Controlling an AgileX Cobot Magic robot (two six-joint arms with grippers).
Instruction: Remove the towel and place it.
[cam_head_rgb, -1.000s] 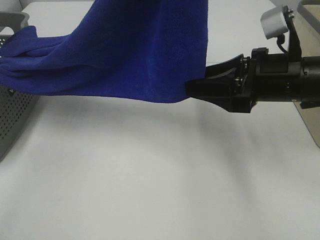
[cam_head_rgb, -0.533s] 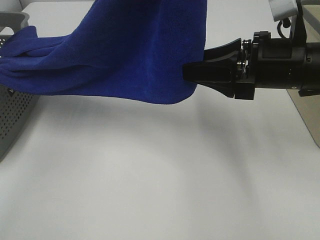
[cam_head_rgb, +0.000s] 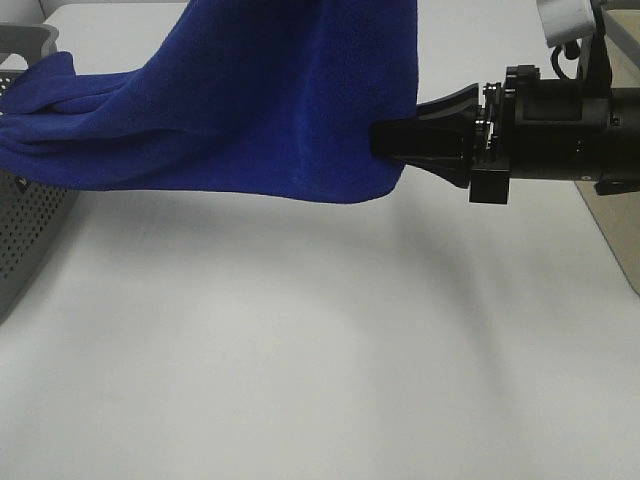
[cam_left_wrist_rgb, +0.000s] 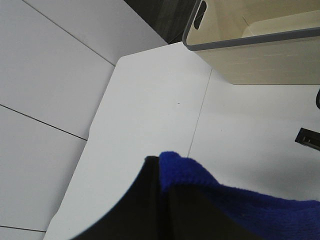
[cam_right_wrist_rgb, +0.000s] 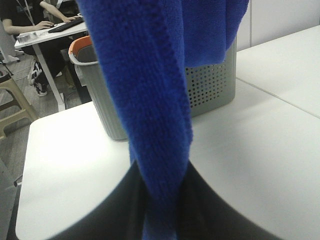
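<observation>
Overhead, only the right gripper (cam_head_rgb: 382, 140) is seen clamped on the towel (cam_head_rgb: 250, 100) near the worktop's far edge; the left gripper (cam_left_wrist_rgb: 167, 200), likewise clamped, is shown wrist-side.

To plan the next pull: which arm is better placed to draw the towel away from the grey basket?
Right, probably. The right tool pinches the towel edge over the table, far from the basket. The left tool also grips towel, but outside the high view.

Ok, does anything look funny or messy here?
Nothing looks spilled or torn. The towel hangs in the air, pinched by the right gripper, with one bunched end hanging free.
</observation>
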